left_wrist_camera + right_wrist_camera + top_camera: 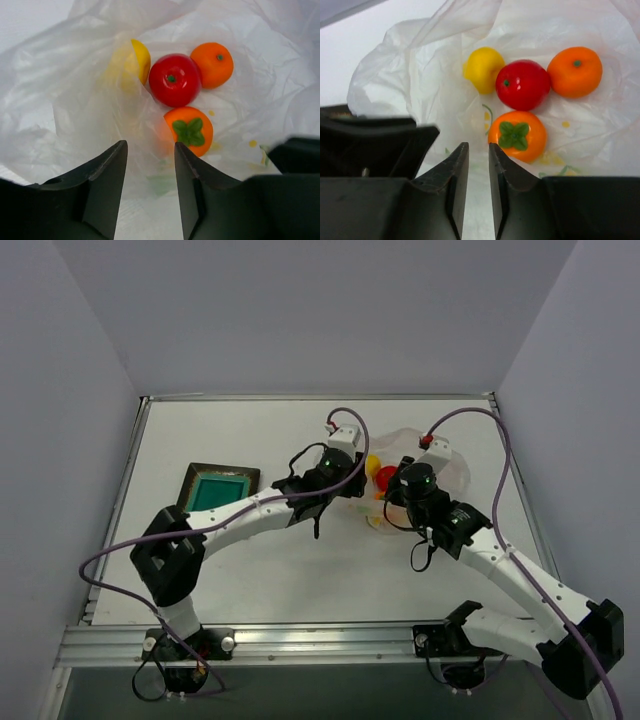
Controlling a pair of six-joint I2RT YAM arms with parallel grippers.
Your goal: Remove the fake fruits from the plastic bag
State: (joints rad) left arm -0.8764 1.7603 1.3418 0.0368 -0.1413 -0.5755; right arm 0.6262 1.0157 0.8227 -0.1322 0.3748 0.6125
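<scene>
All the fruits lie inside the plastic bag (pixel 60 100), which is spread on the bench (pixel 300 580) between my two arms with its mouth toward both wrists. The left fingers (pixel 112 170) stand open. The right fingers (pixel 455 170) leave only a narrow slit, and I cannot tell if they pinch the film. The orange fruit with the green leaf cap (pixel 189 131) is closest, at about 1 o'clock from both pairs of fingers; which arm is nearer I cannot judge. It is round, so it has no long axis. Behind it, at 12 o'clock, are the red fruit (pixel 174 80), the yellow fruit (pixel 136 61) and the plain orange fruit (pixel 212 64). I count four fruits, one bag, and one dark plate (pixel 215 490) at 9 o'clock.
</scene>
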